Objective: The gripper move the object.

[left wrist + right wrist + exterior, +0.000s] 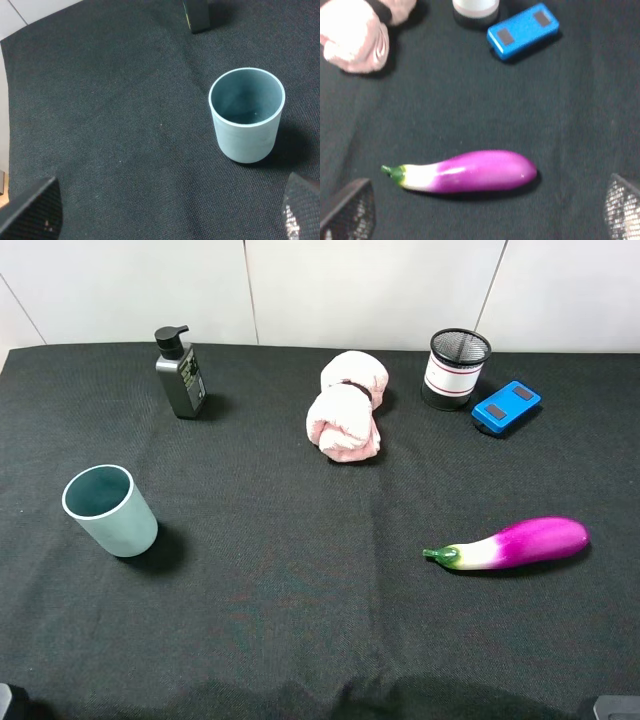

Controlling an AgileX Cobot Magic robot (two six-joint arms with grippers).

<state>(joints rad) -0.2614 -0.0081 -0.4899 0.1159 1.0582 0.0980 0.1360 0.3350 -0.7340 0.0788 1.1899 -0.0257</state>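
Note:
The black wire-mesh pen cup [458, 369] with a white label band stands upright at the back right of the black cloth. Only its white lower part [475, 6] shows at the edge of the right wrist view. My right gripper [485, 212] is open and empty, hovering near the front right, well short of the cup. My left gripper [165, 215] is open and empty at the front left, far from the cup. Only the fingertips [31, 212] [622, 207] of each gripper show.
A pale teal cup [109, 511] [246, 114] stands at the left. A dark pump bottle [180, 373] is at the back left. A rolled pink towel [345, 407] is at the back centre. A blue device [506, 407] [522, 30] lies beside the mesh cup. A purple eggplant [510, 544] [465, 171] lies at the right.

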